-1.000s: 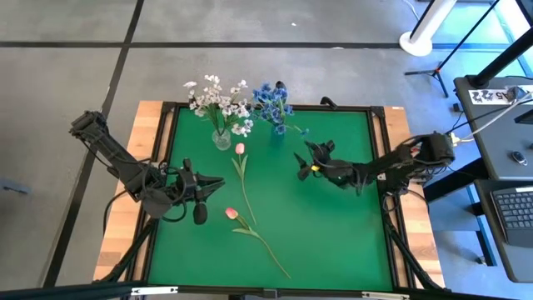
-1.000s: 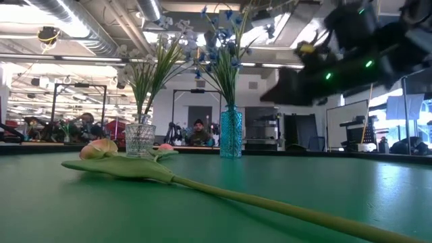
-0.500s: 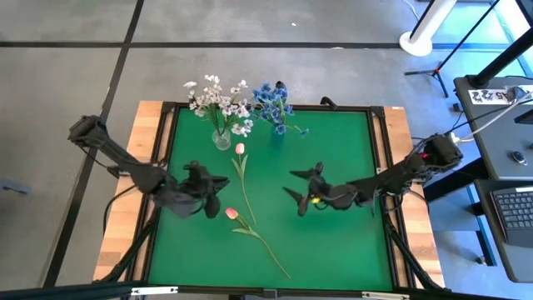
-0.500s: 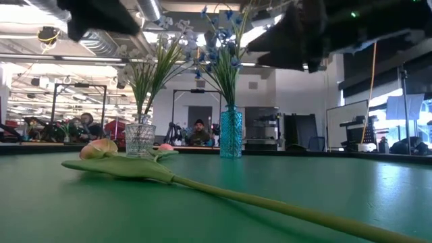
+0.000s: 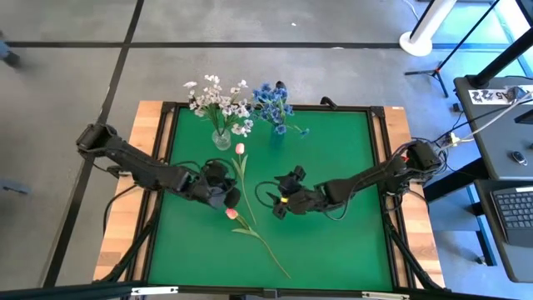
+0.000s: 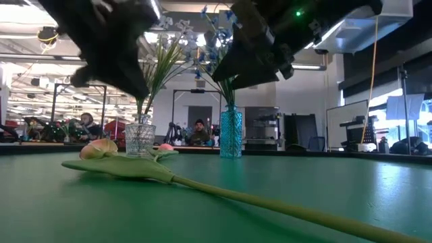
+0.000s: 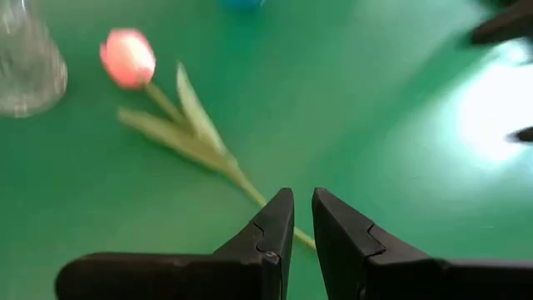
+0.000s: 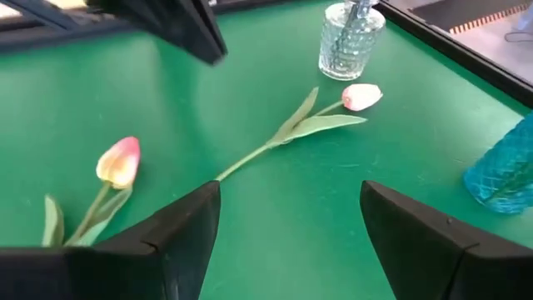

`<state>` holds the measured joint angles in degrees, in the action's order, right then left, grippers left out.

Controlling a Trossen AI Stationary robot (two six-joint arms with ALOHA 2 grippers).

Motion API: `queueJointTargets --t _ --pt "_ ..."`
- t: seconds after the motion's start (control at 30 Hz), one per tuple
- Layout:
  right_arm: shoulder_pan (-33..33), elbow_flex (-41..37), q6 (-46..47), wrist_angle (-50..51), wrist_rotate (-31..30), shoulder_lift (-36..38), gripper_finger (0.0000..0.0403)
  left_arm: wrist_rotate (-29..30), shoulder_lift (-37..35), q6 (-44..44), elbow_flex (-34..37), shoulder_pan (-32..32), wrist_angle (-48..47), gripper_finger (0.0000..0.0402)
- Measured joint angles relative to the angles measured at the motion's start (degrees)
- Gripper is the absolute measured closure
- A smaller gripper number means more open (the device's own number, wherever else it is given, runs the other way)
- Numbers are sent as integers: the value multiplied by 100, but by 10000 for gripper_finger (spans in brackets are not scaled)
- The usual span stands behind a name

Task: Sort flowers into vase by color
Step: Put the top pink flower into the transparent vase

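Grey concrete floor [image 5: 75,58] with dark seams. Green tabletop [image 5: 333,158], black rim, wood edges. White pole base [image 5: 419,39] far right. Dark desk with laptop [image 5: 512,208] at right. Ceiling ducts [image 6: 74,27], strip lights, seated person [image 6: 198,132] beyond.

Left gripper [image 5: 229,198] (seemingly nearly shut), right gripper [image 5: 276,202] open

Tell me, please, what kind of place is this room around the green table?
Probably a large robotics lab or workshop. The low view shows exposed ceiling ducts, a seated person among equipment behind the table, and the high view shows a laptop on a side bench.
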<state>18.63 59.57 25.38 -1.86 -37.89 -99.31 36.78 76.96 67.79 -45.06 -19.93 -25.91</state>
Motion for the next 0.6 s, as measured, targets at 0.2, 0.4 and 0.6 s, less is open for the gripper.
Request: queueJointTargets --t 0.2,0.4,0.6 --pt "9 78 -58 454 -186 93 116 -798 926 258 0 617 377 357" --pt "9 78 -14 1000 -219 244 116 -1369 1540 187 2 1115 897 324" --pt "9 77 -19 1318 -217 283 116 -1633 1572 115 0 1364 1166 261"
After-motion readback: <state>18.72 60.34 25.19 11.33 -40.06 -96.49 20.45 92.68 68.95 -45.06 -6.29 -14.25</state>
